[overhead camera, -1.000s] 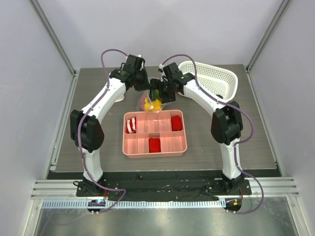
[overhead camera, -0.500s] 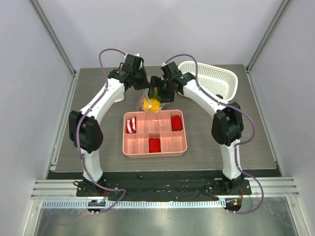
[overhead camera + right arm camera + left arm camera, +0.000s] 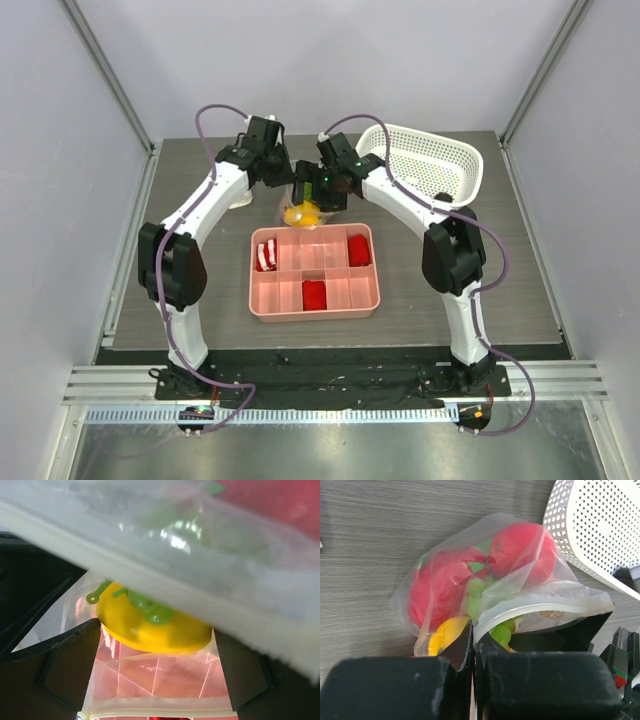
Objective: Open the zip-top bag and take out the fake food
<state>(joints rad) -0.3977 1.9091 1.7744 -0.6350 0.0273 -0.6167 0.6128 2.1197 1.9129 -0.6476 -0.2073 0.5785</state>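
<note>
Overhead view looks down from behind; both wrist views closely share the zip-top bag [image 3: 490, 580].

Bag [image 3: 485, 580] with fake food [image 3: 520, 550] lies just behind the tray [image 3: 340, 311]; basket [image 3: 440, 165] at the far right corner of the table [image 3: 520, 270]
</note>
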